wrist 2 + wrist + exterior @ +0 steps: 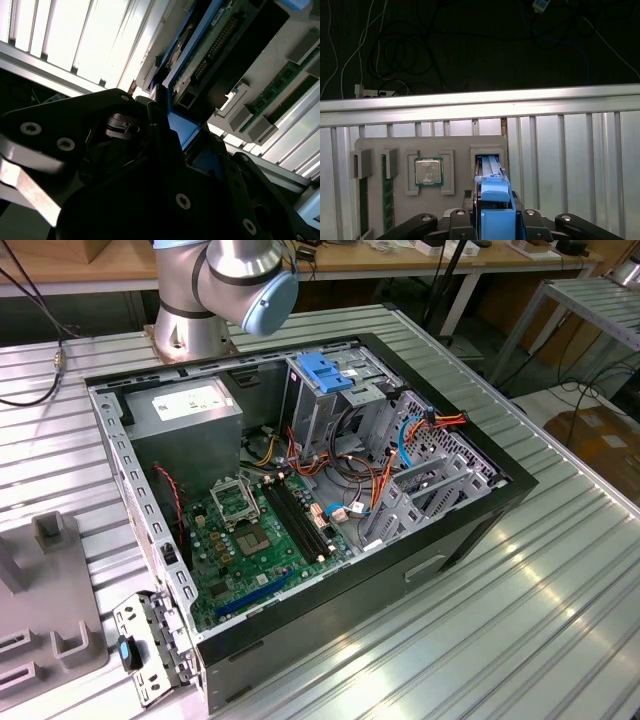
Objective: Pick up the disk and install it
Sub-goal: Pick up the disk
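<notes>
The disk (492, 187) stands on edge in a slot of the grey holder tray (455, 142), its bright blue carrier rail facing the first wrist camera. My gripper (496, 222) straddles that blue rail, with a black finger pressed against each side, shut on the disk. In the second wrist view the disk (210, 50) shows its green circuit board and blue rail running into the gripper (180, 135). The open computer case (480, 530) lies on the table in the exterior view, with a metal drive cage (310, 410) inside it.
The holder tray also carries a processor chip (428, 171) and memory sticks (386, 192). In the case sit a grey power supply (185, 410), a green motherboard (250, 540) and loose cables (400, 440). The arm's base (215, 290) stands behind the case. The ribbed table ends at an edge (480, 102).
</notes>
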